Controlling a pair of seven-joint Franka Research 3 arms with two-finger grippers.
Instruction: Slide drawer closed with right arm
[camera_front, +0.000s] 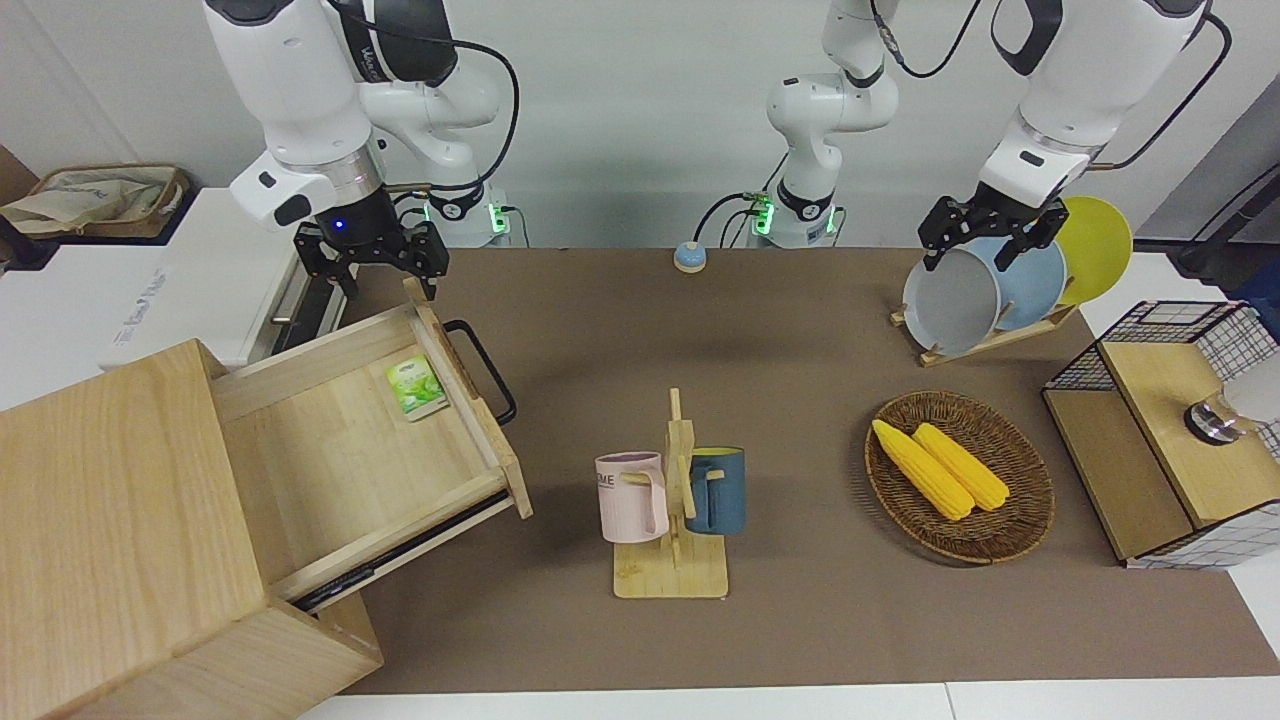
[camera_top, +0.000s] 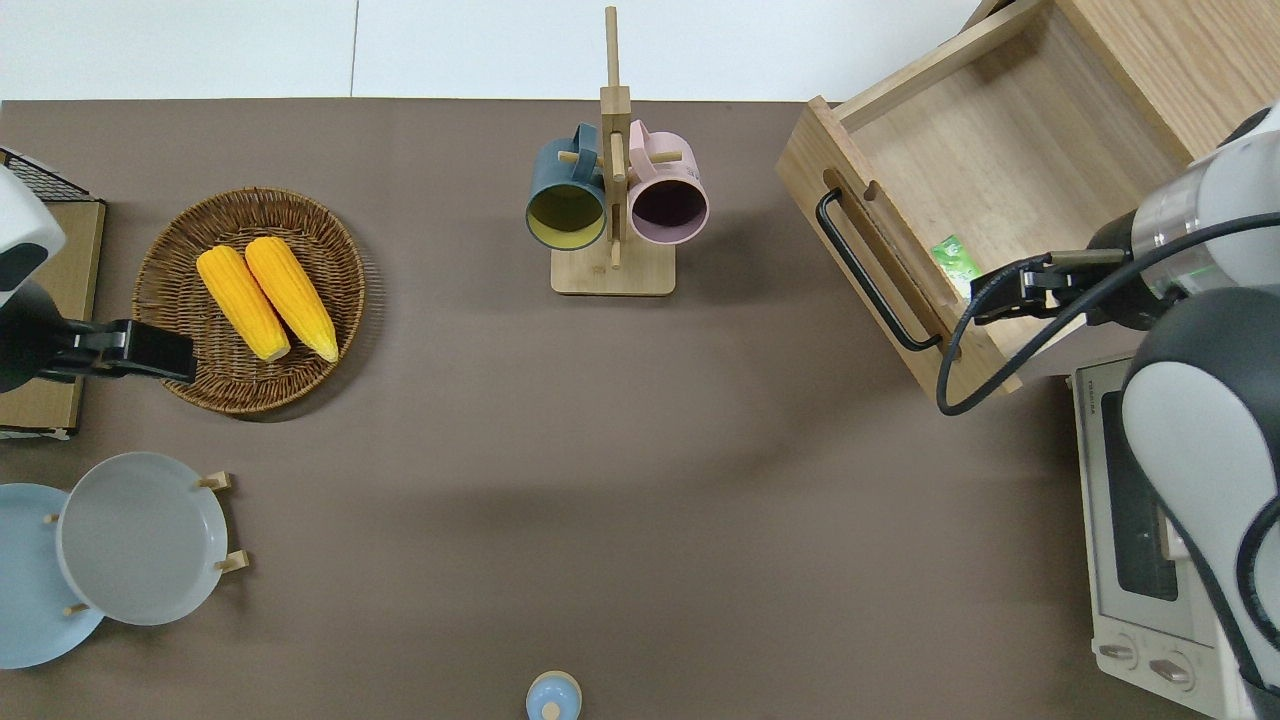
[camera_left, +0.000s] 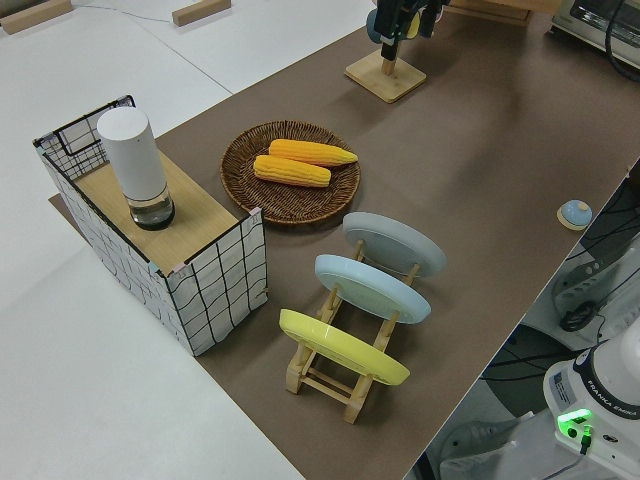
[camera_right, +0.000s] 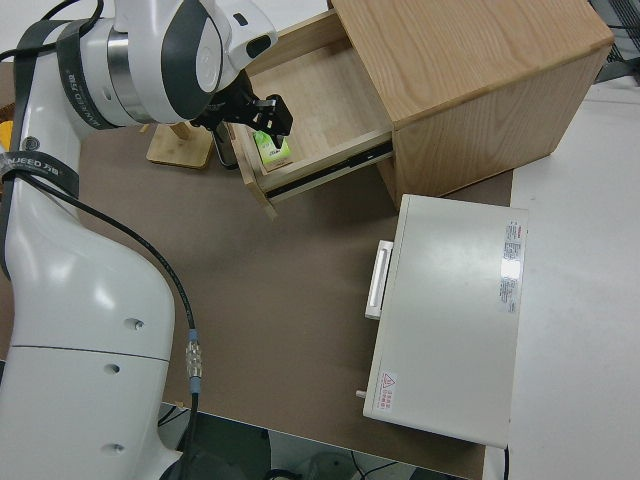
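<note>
The light-wood drawer (camera_front: 480, 420) stands pulled far out of its big wooden box (camera_front: 110, 500) at the right arm's end of the table. Its black bar handle (camera_front: 490, 375) faces the table's middle. A green packet (camera_front: 416, 387) lies inside it. My right gripper (camera_front: 388, 285), with the blue light above it, hangs open over the corner of the drawer's front panel nearest the robots (camera_top: 985, 360). In the overhead view the right gripper (camera_top: 1000, 300) sits just by the packet (camera_top: 955, 258). Nothing is between its fingers. The left gripper (camera_front: 975, 250) is parked and open.
A white toaster oven (camera_top: 1150, 540) stands beside the drawer, nearer to the robots. A mug rack (camera_front: 672, 500) stands mid-table. Toward the left arm's end are a wicker basket (camera_front: 1010, 540) of corn, a plate rack (camera_front: 990, 290) and a wire-mesh box (camera_front: 1170, 440). A small blue bell (camera_front: 690, 257) sits near the robots.
</note>
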